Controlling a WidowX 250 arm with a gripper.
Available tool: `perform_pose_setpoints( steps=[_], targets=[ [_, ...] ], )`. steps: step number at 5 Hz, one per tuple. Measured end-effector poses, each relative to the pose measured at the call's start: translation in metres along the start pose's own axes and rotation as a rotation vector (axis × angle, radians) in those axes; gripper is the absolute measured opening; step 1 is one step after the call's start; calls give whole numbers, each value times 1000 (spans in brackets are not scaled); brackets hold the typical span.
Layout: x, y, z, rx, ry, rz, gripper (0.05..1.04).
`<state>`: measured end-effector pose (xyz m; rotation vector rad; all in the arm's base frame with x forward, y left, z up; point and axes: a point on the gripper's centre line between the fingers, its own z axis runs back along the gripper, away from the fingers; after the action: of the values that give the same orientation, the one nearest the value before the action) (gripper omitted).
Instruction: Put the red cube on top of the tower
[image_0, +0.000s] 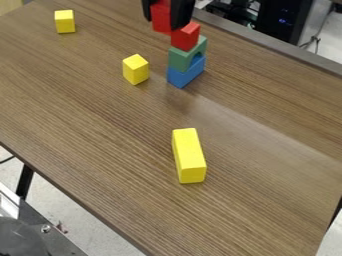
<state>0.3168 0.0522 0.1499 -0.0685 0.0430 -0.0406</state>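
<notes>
At the top edge the black gripper (164, 16) hangs down, shut on a red cube (161, 20) between its two fingers. Just right of and below it stands the tower, made of a blue block (184, 74) at the bottom, a green arch block (186, 56) above that, and a red block (186, 36) on top. In this view the gripper's right finger partly overlaps the tower's red block; whether they touch I cannot tell. The held cube appears slightly left of the tower's top.
A yellow cube (135, 69) stands left of the tower, and another yellow cube (65, 21) is at the upper left. A long yellow block (189, 156) lies nearer the front on the wooden table (87, 115). Computer equipment (284, 20) is behind the table's back edge.
</notes>
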Motion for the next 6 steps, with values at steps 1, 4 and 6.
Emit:
perform_pose_setpoints(
  steps=[1, 4, 6],
  targets=[
    [6, -2, -7, -3, 9, -13, 592],
    [21, 1, -21, 34, -25, -12, 592],
    [36, 7, -26, 49, -30, -15, 592]
  ],
)
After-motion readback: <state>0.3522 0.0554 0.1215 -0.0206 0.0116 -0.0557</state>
